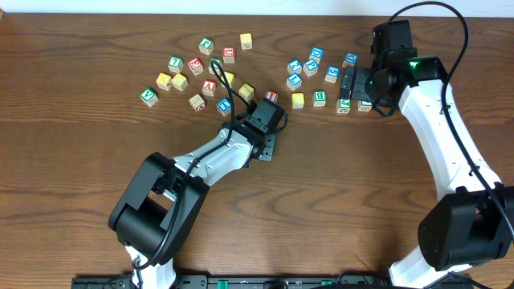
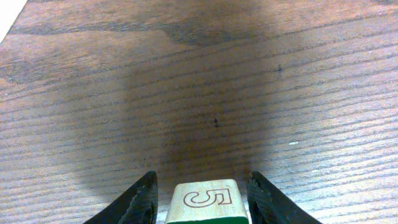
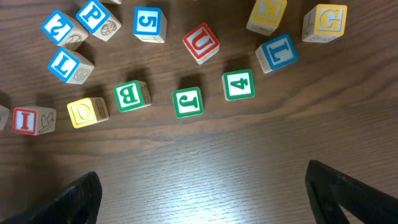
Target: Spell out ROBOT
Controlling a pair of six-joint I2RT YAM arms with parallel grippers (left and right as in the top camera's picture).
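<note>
The left claw (image 2: 205, 208) is partly open around a wooden cube (image 2: 205, 200) that has one green face. The side I can see carries an outlined sign like a 5, and its letter I cannot tell. Around it there is only bare tabletop (image 2: 199, 93). The right claw (image 3: 208, 193) is spread wide and holds nothing. It hangs above the wood near a row of cubes, where the green B cube (image 3: 130, 96) stands just beside the yellow O cube (image 3: 87, 112).
</note>
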